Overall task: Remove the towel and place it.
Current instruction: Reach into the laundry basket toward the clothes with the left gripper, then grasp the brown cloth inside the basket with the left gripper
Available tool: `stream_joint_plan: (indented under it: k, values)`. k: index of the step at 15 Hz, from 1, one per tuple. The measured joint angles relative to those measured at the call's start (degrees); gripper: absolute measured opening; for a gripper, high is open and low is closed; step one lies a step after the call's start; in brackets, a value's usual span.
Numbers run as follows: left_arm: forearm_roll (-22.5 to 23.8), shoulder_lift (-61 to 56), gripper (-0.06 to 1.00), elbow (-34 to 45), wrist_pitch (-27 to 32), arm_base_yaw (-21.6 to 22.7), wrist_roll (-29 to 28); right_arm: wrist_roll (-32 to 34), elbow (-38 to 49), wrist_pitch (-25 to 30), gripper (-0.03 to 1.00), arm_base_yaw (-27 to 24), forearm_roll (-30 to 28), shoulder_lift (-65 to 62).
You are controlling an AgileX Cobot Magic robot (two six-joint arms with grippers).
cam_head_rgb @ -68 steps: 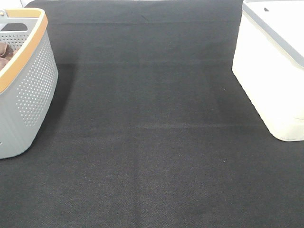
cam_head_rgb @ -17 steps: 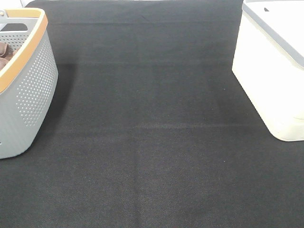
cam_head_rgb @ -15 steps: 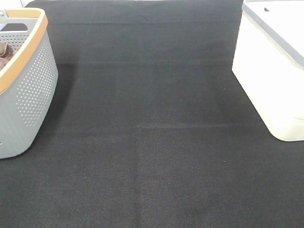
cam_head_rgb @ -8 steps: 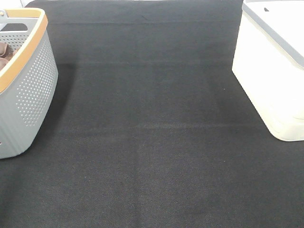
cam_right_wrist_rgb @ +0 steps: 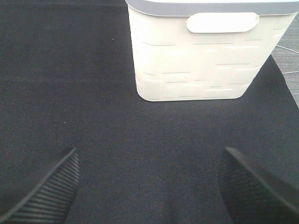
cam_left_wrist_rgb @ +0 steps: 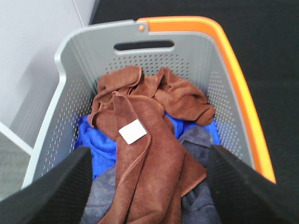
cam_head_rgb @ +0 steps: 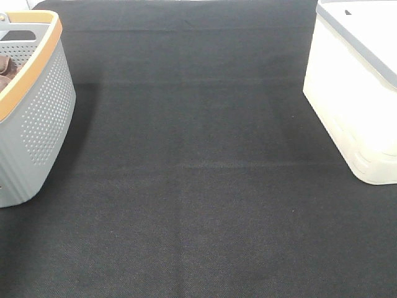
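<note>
Nothing is done yet: the crumpled reddish-brown terry towel (cam_left_wrist_rgb: 154, 163) lies directly below the wide-spread, empty left claw (cam_left_wrist_rgb: 149, 149), inside the grey perforated orange-rimmed plastic basket (cam_left_wrist_rgb: 233, 60), and with the right claw (cam_right_wrist_rgb: 149, 151) equally wide and empty, grasping, lifting out and placing are all left to do.

Seen from high up, the basket (cam_head_rgb: 37, 124) is cut off by the picture's edge, and only a brown sliver of the towel (cam_head_rgb: 4, 65) shows inside it. In the basket the towel hides most of a blue cloth (cam_left_wrist_rgb: 100, 149) and a grey cloth (cam_left_wrist_rgb: 198, 140), and one end runs out of view. Across the bench (cam_head_rgb: 198, 186) from the basket, the white bin (cam_head_rgb: 353, 105) is cut off too.
</note>
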Motion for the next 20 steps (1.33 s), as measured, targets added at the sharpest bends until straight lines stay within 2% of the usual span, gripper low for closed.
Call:
stream_joint_plan:
  k: [5, 6, 8, 10, 12, 14, 15, 20]
  values:
    - [0.29, 17.48, 0.67, -19.48, 15.81, 0.0, -0.17, 0.0, 0.0, 0.0, 0.77, 0.0, 0.0, 0.0]
    - [0.69, 21.31, 0.67, -24.35, 20.8, 0.0, -0.17, 0.0, 0.0, 0.0, 0.77, 0.0, 0.0, 0.0]
    - [2.81, 26.13, 0.67, -30.37, 26.53, 0.0, -0.17, 0.0, 0.0, 0.0, 0.77, 0.0, 0.0, 0.0]
    - [3.44, 28.48, 0.67, -32.66, 27.73, 0.57, -0.17, 0.0, 0.0, 0.0, 0.77, 0.0, 0.0, 0.0]
    - [3.04, 32.66, 0.67, -37.47, 29.51, 3.32, -0.17, 0.0, 0.0, 0.0, 0.77, 0.0, 0.0, 0.0]
    - [-1.2, 36.67, 0.67, -41.6, 31.51, 6.99, -0.06, 0.0, 0.0, 0.0, 0.77, 0.0, 0.0, 0.0]
    - [-5.79, 39.36, 0.67, -43.89, 32.54, 9.17, 1.09, 0.0, 0.0, 0.0, 0.77, 0.0, 0.0, 0.0]
    - [-14.15, 46.35, 0.67, -47.84, 32.49, 10.83, 2.41, 0.0, 0.0, 0.0, 0.77, 0.0, 0.0, 0.0]
